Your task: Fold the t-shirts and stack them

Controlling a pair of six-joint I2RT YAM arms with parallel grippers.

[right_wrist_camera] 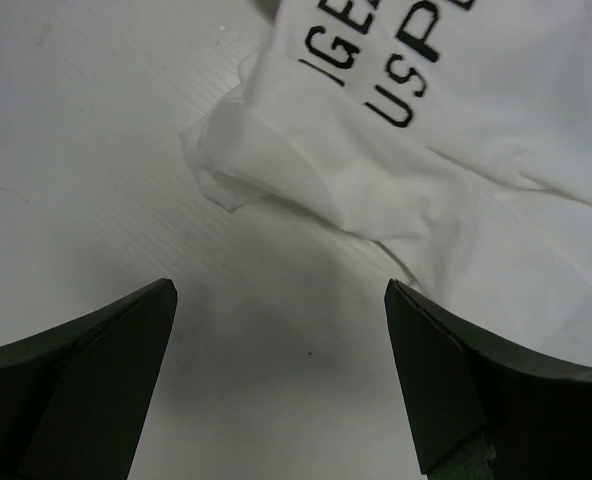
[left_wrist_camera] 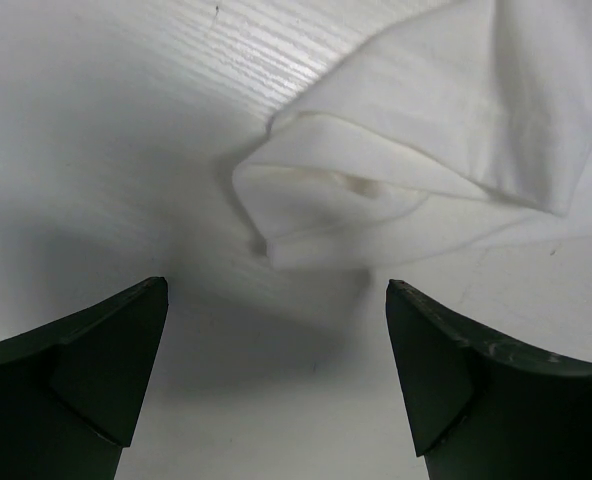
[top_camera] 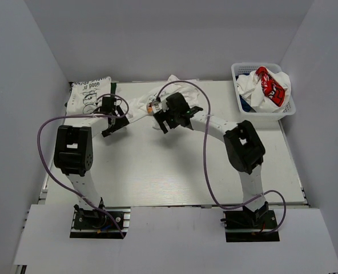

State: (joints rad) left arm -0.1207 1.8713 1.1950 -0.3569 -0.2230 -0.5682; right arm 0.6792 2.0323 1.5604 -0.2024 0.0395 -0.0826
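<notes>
L gripper (top_camera: 116, 127): jaws spread wide, nothing btwn them, low over the table (top_camera: 157, 171), left of centre. Behind it, in the far-left corner, a white tee w/ black print (top_camera: 89, 94) lies flat. Just R of the gripper is a crumpled white tee (top_camera: 139, 107). Its rolled edge sits just ahead of the L fingers (left_wrist_camera: 96, 370), not touching. R gripper (top_camera: 160, 123) is also wide apart & empty at the tee's other end, w/ black lettering (right_wrist_camera: 396, 60) just beyond its tips. Far R: white basket (top_camera: 272, 112) w/ tees piled in, red-patch tee (top_camera: 270, 85) on top.
</notes>
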